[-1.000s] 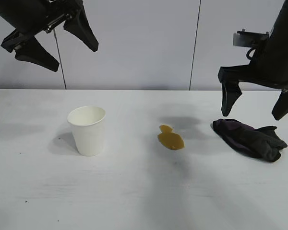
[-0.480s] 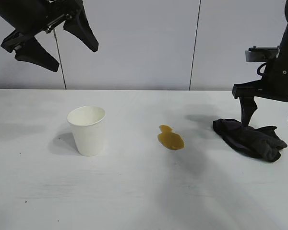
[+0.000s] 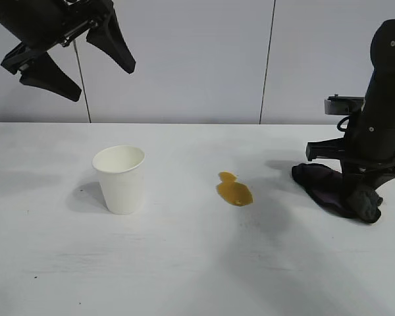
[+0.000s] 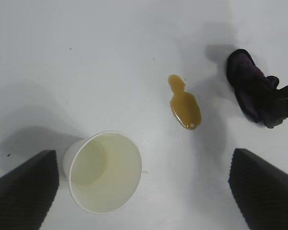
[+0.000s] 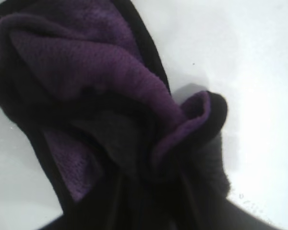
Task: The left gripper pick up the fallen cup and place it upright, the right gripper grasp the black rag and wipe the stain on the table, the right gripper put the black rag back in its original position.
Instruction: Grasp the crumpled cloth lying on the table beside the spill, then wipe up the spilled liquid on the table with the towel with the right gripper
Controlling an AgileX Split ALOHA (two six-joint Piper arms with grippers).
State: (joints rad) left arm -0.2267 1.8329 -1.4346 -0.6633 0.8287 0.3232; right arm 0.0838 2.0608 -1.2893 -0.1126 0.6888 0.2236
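Two black end effectors, exterior view: left end effector [image 3: 71,56] spread wide, high above upright white paper cup [image 3: 120,178]; right end effector [image 3: 362,191] pinched on crumpled black-purple rag [image 3: 322,184], right of yellowish-brown stain [image 3: 234,190] on white tabletop [image 3: 184,263]. Left wrist view: cup [image 4: 105,171], stain [image 4: 184,103], rag [image 4: 252,88] well apart. Right wrist view: rag [image 5: 101,91] bunched between fingers.

Both arms matte black. Left end effector [image 3: 76,56]: long pointed wedge fingers. Right end effector [image 3: 361,191]: rounded black housing, small grey bracket, looped black cable.
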